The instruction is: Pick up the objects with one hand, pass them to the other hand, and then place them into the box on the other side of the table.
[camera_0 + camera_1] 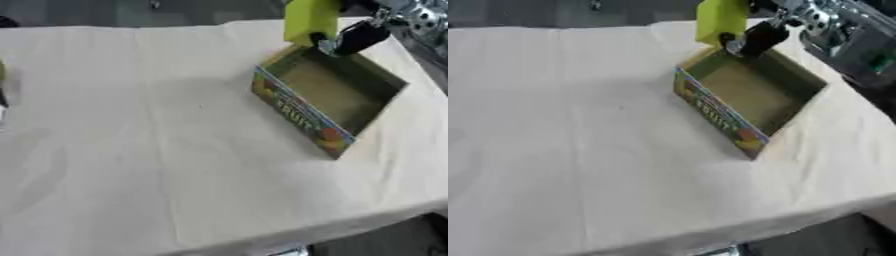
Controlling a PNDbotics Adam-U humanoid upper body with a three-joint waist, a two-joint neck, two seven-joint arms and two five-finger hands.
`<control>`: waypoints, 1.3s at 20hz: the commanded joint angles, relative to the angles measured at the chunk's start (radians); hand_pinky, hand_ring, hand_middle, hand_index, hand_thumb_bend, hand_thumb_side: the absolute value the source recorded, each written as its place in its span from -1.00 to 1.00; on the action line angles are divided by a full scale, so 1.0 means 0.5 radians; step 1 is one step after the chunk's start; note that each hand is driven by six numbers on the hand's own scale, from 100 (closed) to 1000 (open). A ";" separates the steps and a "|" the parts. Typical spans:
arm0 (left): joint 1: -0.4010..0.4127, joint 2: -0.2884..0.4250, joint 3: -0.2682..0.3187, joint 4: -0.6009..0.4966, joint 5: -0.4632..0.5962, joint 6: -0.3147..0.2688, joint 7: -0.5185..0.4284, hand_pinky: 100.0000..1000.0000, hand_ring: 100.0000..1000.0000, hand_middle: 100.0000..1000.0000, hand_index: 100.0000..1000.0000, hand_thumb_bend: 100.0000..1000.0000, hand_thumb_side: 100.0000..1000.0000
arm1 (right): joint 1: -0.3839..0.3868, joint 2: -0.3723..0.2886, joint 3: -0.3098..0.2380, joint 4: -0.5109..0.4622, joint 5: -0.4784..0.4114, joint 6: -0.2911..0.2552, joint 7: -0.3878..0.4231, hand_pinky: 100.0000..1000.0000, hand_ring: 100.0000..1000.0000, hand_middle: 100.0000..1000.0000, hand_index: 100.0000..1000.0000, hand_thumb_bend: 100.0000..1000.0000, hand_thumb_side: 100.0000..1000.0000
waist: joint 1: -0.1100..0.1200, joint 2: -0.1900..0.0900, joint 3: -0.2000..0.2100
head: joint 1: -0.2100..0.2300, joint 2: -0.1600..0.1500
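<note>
My right hand (756,37) comes in from the upper right corner, its dark fingers curled round a yellow-green block (721,21). I hold the block upright in the air, just above the far rim of the box (750,92), over its far corner and not yet inside it.

The box sits open-topped on the right half of the counter (570,150), turned askew so one corner points toward me. Its near long wall carries a bright fruit print, and the brown floor inside is bare. The right-hand corner of the box lies close to the counter's right edge, which runs slanting down the view; beyond it the floor is dark. The far edge of the counter passes just behind the box and my hand.

The pale cloth covers the counter all the way to the near edge, which shows as a sloping line at the bottom. The whole left and middle of the cloth lies flat with only soft creases, well apart from the box.

My left hand does not show clearly in either view.
</note>
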 commanded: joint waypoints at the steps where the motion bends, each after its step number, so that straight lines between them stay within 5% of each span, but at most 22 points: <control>1: 0.035 0.117 0.135 -0.062 0.046 0.050 0.107 0.17 0.34 0.32 0.55 -0.94 -0.05 | 0.005 -0.076 -0.046 0.098 0.054 -0.019 -0.015 0.50 0.40 -0.41 -0.04 -1.00 -0.94 | 0.003 -0.002 0.002 | -0.017 -0.005; 9: 0.141 0.105 0.323 -0.087 0.036 0.102 0.323 0.14 0.31 0.31 0.54 -0.94 -0.08 | 0.115 -0.056 -0.008 0.261 0.182 -0.079 0.043 0.49 0.28 -0.39 -0.05 -1.00 -0.83 | 0.012 0.025 0.035 | 0.136 -0.005; 14: 0.158 0.091 0.364 -0.090 0.027 0.104 0.369 0.14 0.30 0.31 0.54 -0.94 -0.08 | 0.138 -0.016 -0.001 0.398 0.253 -0.067 0.040 0.48 0.15 -0.38 -0.05 -1.00 -0.80 | 0.019 0.034 0.039 | 0.149 -0.015; 26: 0.177 0.079 0.409 -0.099 0.007 0.105 0.432 0.15 0.31 0.31 0.54 -0.94 -0.09 | 0.156 0.057 0.008 0.597 0.295 -0.095 0.046 0.47 0.13 -0.38 -0.06 -1.00 -0.77 | 0.017 0.044 0.044 | -0.079 -0.035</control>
